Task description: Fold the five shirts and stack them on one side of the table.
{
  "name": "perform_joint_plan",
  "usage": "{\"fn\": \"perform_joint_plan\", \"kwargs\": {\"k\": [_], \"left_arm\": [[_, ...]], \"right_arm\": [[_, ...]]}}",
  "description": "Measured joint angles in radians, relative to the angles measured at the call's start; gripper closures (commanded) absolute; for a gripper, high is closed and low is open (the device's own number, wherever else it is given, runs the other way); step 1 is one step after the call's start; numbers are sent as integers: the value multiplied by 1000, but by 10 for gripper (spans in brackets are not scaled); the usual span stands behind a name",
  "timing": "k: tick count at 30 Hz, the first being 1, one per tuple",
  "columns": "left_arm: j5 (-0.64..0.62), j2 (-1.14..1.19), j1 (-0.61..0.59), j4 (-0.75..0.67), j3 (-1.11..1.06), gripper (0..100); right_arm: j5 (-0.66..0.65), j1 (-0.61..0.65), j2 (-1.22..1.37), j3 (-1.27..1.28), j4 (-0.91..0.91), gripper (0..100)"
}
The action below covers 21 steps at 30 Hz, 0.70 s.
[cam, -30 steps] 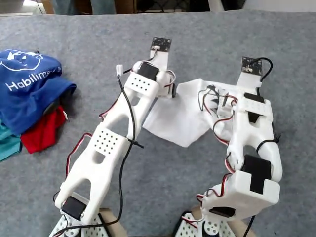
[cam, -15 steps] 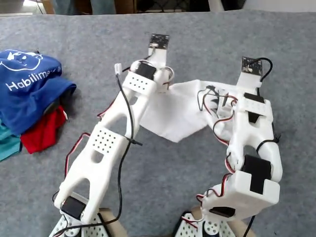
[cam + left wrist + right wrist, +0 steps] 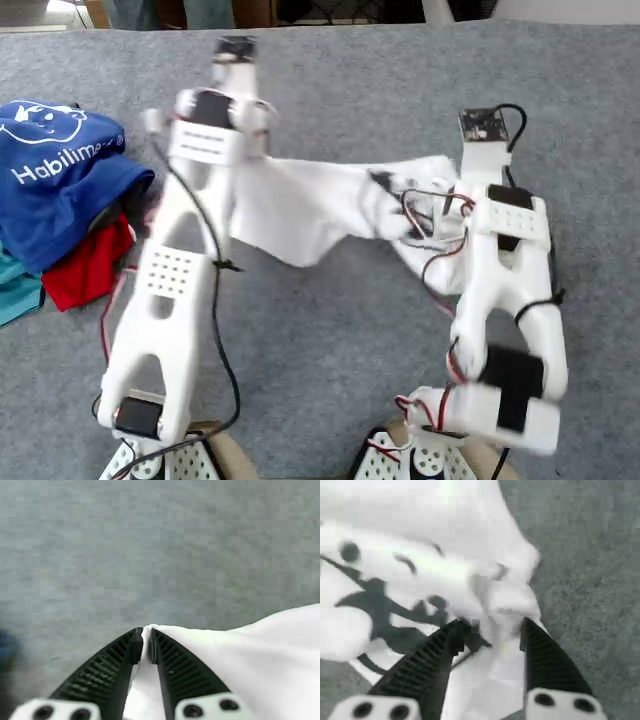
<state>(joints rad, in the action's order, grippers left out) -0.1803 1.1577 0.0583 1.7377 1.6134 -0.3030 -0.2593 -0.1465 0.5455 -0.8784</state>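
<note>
A white shirt (image 3: pixel 300 205) with a dark print hangs stretched between the two arms over the middle of the grey table. My left gripper (image 3: pixel 145 645) is shut on a corner edge of the white shirt (image 3: pixel 240 655); in the high view the left gripper (image 3: pixel 252 160) sits at the shirt's left end, raised off the table. At the shirt's right end stands my right gripper (image 3: pixel 430 200). In its wrist view the right gripper (image 3: pixel 490 630) has its jaws apart, with bunched fabric of the white shirt (image 3: pixel 420 545) lying between them.
At the table's left edge lies a pile of a blue shirt (image 3: pixel 55 170), a red shirt (image 3: pixel 90 265) and a teal one (image 3: pixel 15 290). Grey felt (image 3: pixel 330 340) covers the table. Both arm bases stand at the near edge.
My left arm has swung left and away with the shirt corner, pulling the white shirt out long. The right arm has leaned a little to the left.
</note>
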Motion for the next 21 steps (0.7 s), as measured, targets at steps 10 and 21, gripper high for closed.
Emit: {"fn": "perform_joint_plan", "kwargs": {"k": [10, 21], "left_arm": [[0, -189, -258, 15, 2, 972], [63, -466, -334, 20, -222, 972]], "right_arm": [[-5, -3, -351, 8, -66, 762], [-46, 25, -384, 127, -137, 763]]}}
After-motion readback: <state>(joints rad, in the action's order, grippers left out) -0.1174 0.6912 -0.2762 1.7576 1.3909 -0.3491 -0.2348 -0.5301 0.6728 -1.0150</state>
